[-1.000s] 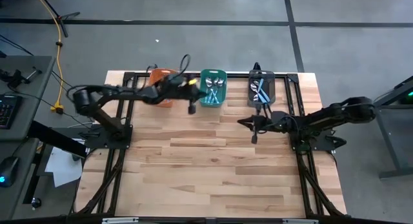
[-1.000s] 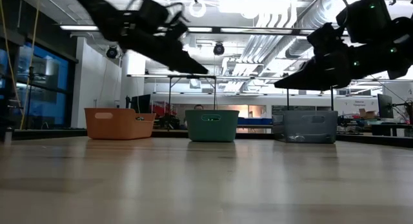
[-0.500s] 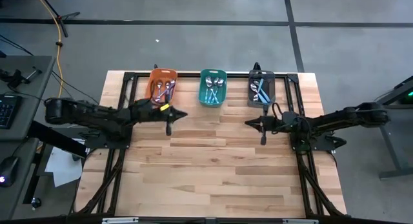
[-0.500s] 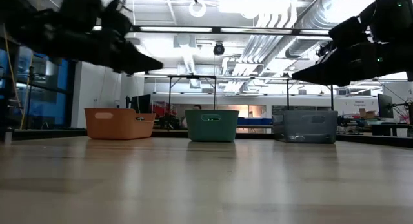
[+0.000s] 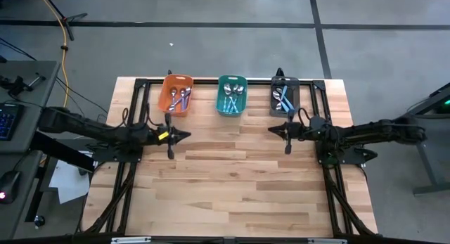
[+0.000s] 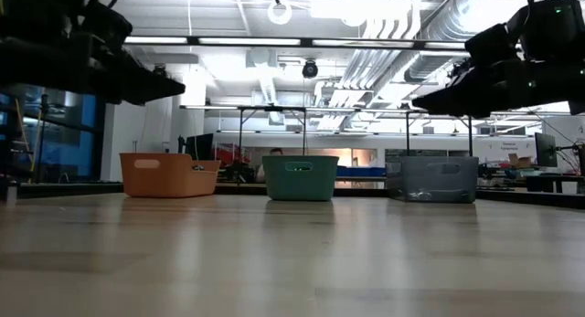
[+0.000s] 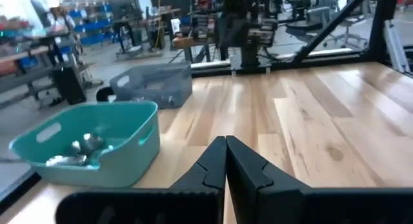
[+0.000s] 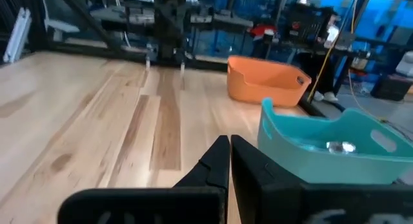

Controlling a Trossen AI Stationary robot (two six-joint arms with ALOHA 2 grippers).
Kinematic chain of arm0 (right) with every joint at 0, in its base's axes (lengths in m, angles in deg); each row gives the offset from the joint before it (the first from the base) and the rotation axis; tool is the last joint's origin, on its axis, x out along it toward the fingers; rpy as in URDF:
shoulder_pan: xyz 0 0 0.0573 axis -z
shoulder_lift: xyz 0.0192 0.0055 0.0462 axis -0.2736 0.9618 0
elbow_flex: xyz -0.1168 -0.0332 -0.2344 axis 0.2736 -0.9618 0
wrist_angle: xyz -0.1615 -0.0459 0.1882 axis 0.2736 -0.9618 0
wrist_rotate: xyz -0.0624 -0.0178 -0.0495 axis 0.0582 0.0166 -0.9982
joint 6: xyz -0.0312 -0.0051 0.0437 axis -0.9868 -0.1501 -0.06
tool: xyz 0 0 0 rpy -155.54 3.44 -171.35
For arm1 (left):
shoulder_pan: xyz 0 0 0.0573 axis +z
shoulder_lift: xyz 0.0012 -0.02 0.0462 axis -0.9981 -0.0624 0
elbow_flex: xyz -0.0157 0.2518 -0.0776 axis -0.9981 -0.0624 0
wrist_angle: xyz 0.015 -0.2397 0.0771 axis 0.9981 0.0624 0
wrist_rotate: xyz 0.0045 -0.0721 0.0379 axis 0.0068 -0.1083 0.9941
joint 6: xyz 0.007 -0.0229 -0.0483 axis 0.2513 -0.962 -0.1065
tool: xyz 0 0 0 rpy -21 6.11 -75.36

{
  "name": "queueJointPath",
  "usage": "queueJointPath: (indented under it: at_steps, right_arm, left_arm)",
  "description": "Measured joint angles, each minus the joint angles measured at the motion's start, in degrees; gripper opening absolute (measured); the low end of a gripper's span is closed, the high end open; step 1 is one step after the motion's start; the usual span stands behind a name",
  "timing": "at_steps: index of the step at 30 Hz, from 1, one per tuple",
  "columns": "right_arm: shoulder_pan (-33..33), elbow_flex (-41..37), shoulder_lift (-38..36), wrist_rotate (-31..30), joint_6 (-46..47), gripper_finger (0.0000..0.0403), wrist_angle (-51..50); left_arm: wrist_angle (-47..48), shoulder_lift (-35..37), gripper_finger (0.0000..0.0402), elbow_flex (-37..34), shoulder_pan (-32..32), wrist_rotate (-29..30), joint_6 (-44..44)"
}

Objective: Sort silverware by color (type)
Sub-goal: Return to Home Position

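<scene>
The spoons lie sorted in three bins along the table's far edge: purple-handled ones in the orange bin (image 5: 176,95), teal-handled ones in the teal bin (image 5: 232,95), light blue ones in the dark grey bin (image 5: 284,96). My left gripper (image 5: 188,135) hovers above the table near the orange bin, shut and empty, also seen in the left wrist view (image 7: 226,141). My right gripper (image 5: 270,129) hangs near the grey bin, shut and empty, also seen in the right wrist view (image 8: 230,140).
Bare wooden tabletop (image 5: 239,181) stretches from the bins to the near edge. A black frame (image 5: 140,86) runs along the table's sides. In the low view the three bins (image 6: 300,177) stand in a row at the far side.
My left arm has drawn back from above the teal bin toward the table's left, past the orange bin, and lowered. My right gripper has drifted slightly to the right. Both grippers stay shut.
</scene>
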Motion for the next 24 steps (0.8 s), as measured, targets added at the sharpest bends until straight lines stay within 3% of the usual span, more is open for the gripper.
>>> queueJointPath:
  at_steps: [8,13,20,24]
  right_arm:
    - [2.94,-0.02,-2.17,2.22,-0.04,0.0,-0.15]
    - [3.68,-0.04,-3.12,2.36,-0.42,0.0,-0.09]
    - [5.4,-0.04,-5.91,2.36,0.61,0.0,-0.12]
    - [7.11,-0.04,-8.71,2.34,0.72,0.0,-1.32]
  left_arm:
    - [11.72,11.04,0.0,-0.04,-1.6,-3.27,0.78]
    - [22.35,18.66,0.0,-0.09,2.88,-10.04,-1.08]
    - [29.25,29.99,0.0,-0.11,11.21,-16.9,-1.21]
    - [37.34,37.83,0.0,-0.11,15.53,-18.03,-1.87]
